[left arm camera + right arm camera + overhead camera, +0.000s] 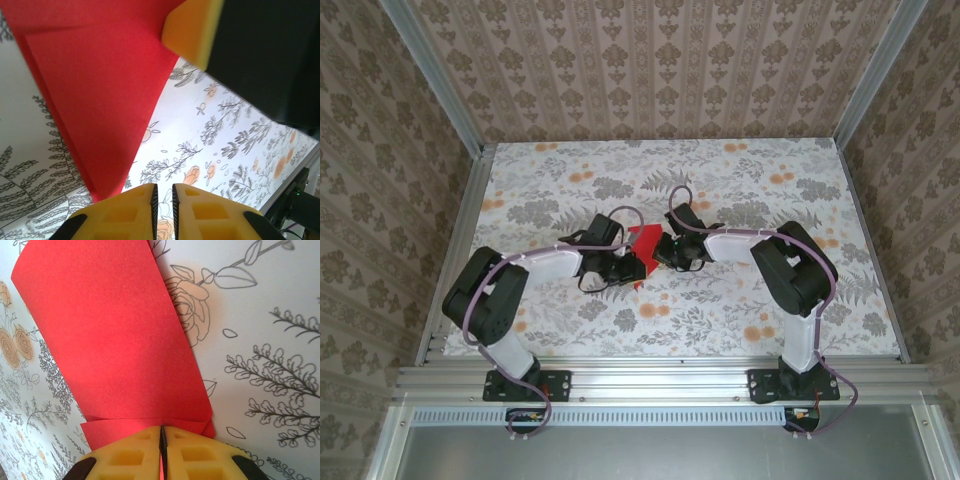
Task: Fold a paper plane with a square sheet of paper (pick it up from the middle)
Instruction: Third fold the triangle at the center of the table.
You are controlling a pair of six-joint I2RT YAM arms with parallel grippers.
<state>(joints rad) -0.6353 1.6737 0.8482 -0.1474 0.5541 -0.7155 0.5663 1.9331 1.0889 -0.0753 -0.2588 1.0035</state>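
— Where do your claws sit?

— Near the middle of the frame. My left gripper [623, 268] and my right gripper [669, 252] face each other, close together, above the flowered table [740, 310].

— And the red paper [645, 240]?

— Between them, right up against both claws. A red corner pokes out just below my left gripper. From up here my jaws are too small to read.

— Your arms?

— My left arm [490, 300] and right arm [800, 265] stand on a metal rail [660, 380] at the bottom edge, elbows bent outward. Across the top of the frame stand patterned walls [650, 70].
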